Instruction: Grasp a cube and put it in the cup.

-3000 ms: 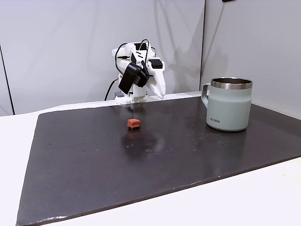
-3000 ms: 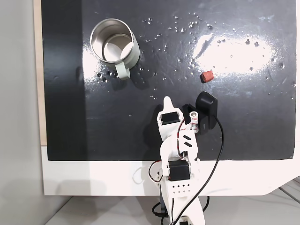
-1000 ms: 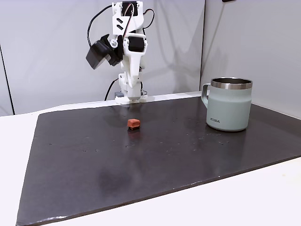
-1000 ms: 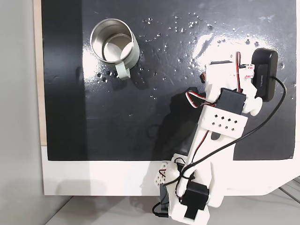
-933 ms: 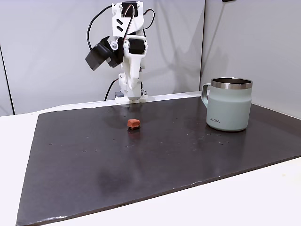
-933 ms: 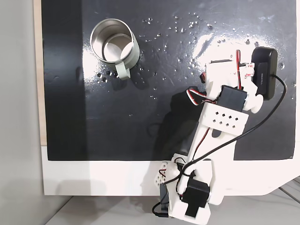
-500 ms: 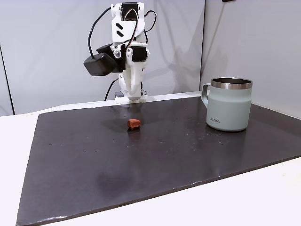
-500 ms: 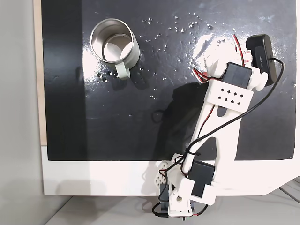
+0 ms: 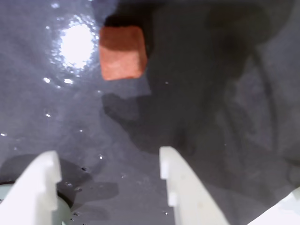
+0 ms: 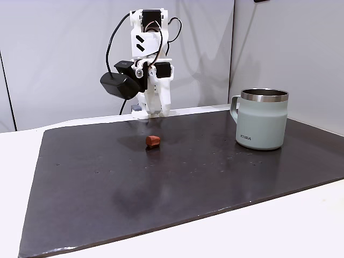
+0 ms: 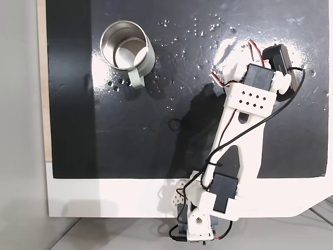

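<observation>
The cube [image 9: 122, 52] is a small reddish-brown block lying on the dark mat, ahead of my gripper [image 9: 108, 158] in the wrist view. Both white fingers [image 9: 180, 187] stand wide apart with nothing between them, so the gripper is open. From the side, in a fixed view, the cube [image 10: 152, 141] lies in front of the arm, and the gripper [image 10: 155, 109] hangs above and just behind it. The grey-green cup [image 10: 262, 126] stands upright far to the right. From above, the cup [image 11: 127, 47] sits at the upper left, and the arm covers the cube.
A dark glossy mat [image 10: 161, 188] covers most of the white table. The arm's base [image 11: 203, 219] stands at the mat's near edge in the fixed view from above. A grey wall rises behind the arm.
The arm has risen from its folded pose, reached out over the cube and tipped the wrist downward. The cube and the cup have not moved.
</observation>
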Controlling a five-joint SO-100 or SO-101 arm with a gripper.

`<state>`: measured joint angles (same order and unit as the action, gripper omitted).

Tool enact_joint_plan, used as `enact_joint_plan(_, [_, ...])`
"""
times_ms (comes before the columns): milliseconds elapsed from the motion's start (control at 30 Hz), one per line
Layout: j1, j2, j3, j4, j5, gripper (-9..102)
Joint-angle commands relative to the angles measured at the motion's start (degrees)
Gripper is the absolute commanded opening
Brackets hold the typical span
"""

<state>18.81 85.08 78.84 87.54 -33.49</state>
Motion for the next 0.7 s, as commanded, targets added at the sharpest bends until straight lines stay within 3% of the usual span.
enact_joint_plan(0, [0.00,0.62,-3.08,0.53,-0.62,25])
enact_joint_plan(667, [1.41,-7.38,1.05,-6.33,-1.49,24])
